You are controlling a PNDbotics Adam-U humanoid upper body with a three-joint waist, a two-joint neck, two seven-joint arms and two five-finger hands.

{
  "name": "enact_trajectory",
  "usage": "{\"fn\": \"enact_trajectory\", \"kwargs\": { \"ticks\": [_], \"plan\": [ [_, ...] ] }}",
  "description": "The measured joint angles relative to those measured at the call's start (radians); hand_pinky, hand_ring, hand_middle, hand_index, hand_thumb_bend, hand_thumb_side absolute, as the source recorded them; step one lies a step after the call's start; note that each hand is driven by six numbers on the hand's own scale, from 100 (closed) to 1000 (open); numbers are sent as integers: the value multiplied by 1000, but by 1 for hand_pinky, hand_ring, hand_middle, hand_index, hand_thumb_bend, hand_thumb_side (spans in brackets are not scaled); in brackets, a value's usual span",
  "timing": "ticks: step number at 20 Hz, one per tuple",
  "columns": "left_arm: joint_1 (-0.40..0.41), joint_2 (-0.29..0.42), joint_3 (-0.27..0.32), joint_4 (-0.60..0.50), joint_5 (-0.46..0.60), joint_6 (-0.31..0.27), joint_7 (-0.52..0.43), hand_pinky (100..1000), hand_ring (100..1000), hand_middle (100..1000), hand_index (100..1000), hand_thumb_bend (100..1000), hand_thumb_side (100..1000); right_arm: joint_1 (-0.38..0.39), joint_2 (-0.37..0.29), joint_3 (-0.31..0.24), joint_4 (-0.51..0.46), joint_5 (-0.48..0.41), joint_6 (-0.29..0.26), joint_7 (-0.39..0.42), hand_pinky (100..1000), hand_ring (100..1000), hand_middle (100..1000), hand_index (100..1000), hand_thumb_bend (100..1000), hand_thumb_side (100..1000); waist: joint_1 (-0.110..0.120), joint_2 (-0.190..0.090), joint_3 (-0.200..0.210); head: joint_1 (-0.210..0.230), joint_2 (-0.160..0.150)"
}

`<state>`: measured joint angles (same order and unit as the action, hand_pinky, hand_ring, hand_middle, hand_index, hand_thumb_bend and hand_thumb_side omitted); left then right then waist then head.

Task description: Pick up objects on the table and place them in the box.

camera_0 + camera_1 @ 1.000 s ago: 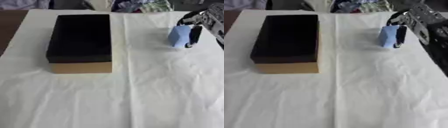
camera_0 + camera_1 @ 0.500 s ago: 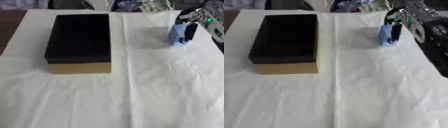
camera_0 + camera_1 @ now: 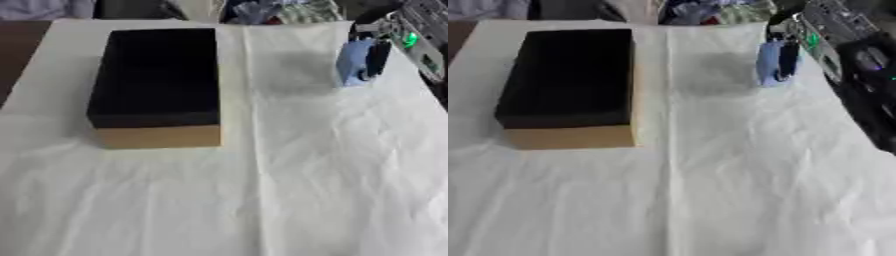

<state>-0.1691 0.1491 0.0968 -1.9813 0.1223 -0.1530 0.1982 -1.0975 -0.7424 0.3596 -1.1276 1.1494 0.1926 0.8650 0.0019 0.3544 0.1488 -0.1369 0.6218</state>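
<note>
Gripping blue object (image 3: 353, 62), right robot hand (image 3: 380, 56)

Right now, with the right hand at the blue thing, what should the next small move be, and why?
Probably carry the blue object left toward the open box: the right hand has its fingers around it, far right of the box.

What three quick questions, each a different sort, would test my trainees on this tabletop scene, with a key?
1. True or false: the blue object already lies inside the box.
2. Which hand is at the blue object? A) left B) right
3. Fill in: the table is covered by a ___ cloth.

Key: 1 false, it is off to the box's right, out on the cloth. 2 B, the right hand has dark fingers curled against it. 3 white.
</note>
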Motion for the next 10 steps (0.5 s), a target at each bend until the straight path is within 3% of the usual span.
{"fn": "enact_trajectory", "kwargs": {
  "ticks": [10],
  "plan": [
    [-6, 0, 0, 0, 0, 3, -2, 1000, 600, 696, 864, 100, 666, -31, -2, -24, -236, -91, 86, -57, 790, 750, 436, 387, 223, 100, -4, -19, -12, 1, 1]
  ]
}}
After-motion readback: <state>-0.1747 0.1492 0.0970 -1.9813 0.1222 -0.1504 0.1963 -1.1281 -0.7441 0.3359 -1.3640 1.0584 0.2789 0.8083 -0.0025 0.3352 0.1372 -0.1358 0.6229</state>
